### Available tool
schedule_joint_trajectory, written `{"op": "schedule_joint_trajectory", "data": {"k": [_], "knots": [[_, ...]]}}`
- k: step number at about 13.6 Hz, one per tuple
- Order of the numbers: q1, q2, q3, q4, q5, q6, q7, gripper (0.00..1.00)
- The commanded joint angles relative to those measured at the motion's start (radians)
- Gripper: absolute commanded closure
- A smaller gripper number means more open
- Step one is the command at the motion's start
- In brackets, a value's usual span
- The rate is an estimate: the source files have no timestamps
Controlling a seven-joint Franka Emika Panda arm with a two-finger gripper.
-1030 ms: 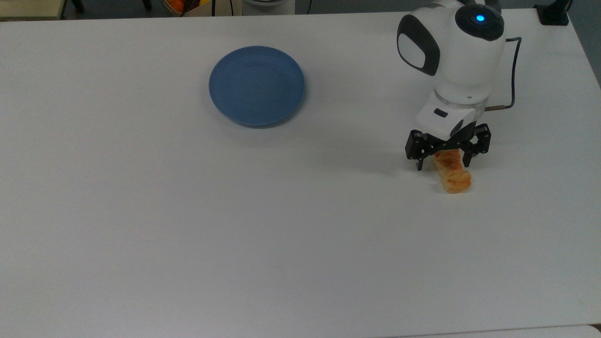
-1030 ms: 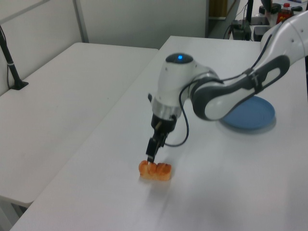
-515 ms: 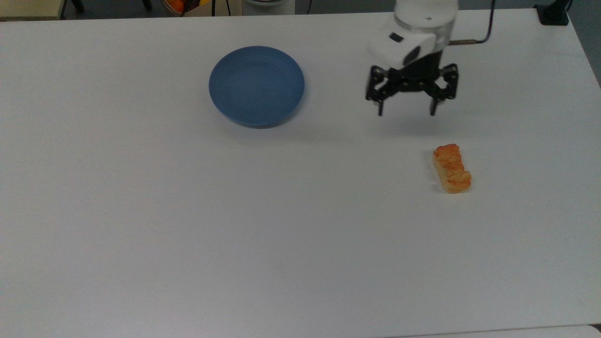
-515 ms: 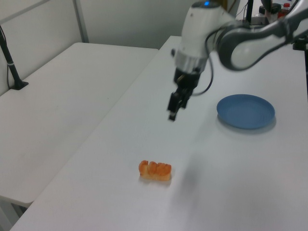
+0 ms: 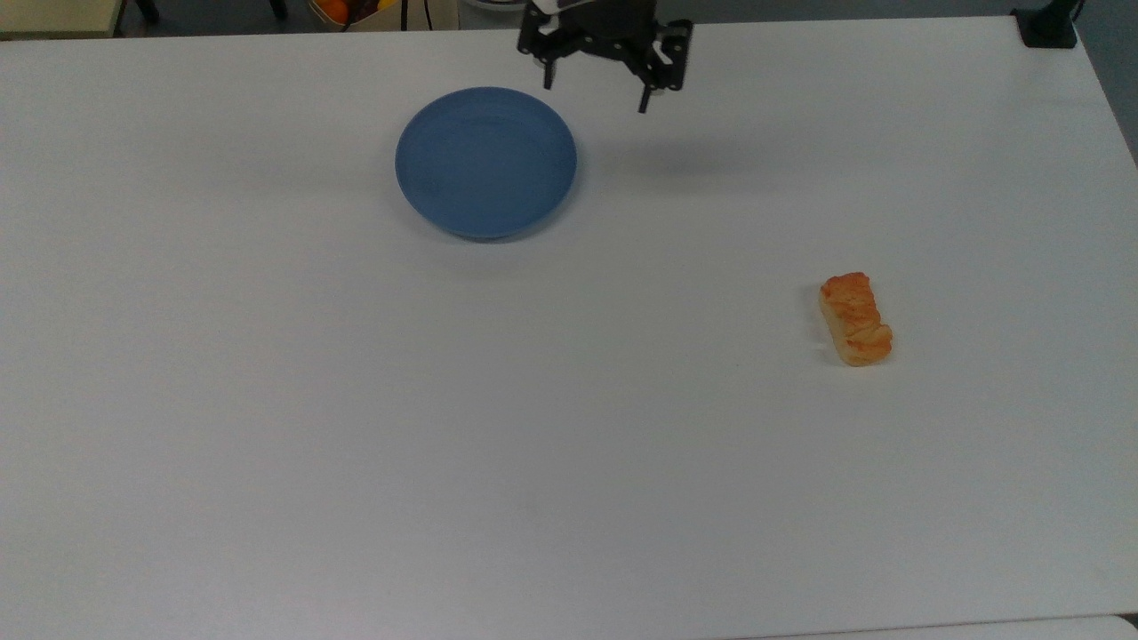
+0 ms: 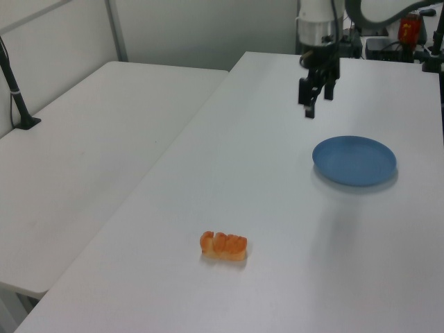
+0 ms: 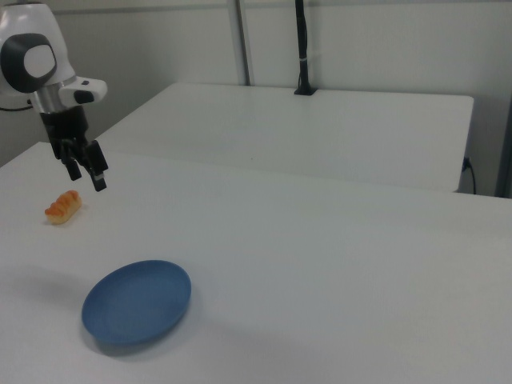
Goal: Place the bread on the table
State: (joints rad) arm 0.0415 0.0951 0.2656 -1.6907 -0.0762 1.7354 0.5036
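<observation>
My counter (image 5: pixel 267 444) is the big white surface, bare apart from two things. A second ago I had the arm low over the counter's right side in the top view, straddling the bread; now I see it pulled far back and up, to the far edge. The blue plate (image 5: pixel 486 162) sits empty where it was, well apart from the bread. The jaws (image 5: pixel 597 96) hang above the counter just beside the plate's far rim in the top view, spread wide and holding nothing. The bread (image 5: pixel 855 318) lies flat on the counter, alone, unmoved since release. I judge the placement done: the bread rests on the counter and only the retreat is left.
</observation>
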Motion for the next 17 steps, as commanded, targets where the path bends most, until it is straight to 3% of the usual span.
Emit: {"op": "schedule_joint_trajectory", "data": {"k": [1,5,7,9,12,14,17], "knots": [[-0.097,-0.097,-0.005,-0.122,0.012,0.01,-0.1,0.0],[-0.104,-0.132,-0.117,-0.139,0.015,0.013,-0.204,0.0],[-0.08,-0.137,-0.221,-0.133,0.067,0.013,-0.287,0.0],[-0.029,-0.129,-0.296,-0.132,0.072,0.021,-0.326,0.0],[-0.026,-0.126,-0.348,-0.126,0.098,0.015,-0.433,0.0],[-0.025,-0.126,-0.356,-0.107,0.137,0.007,-0.455,0.0],[-0.028,-0.118,-0.368,-0.076,0.135,0.006,-0.456,0.0]]}}
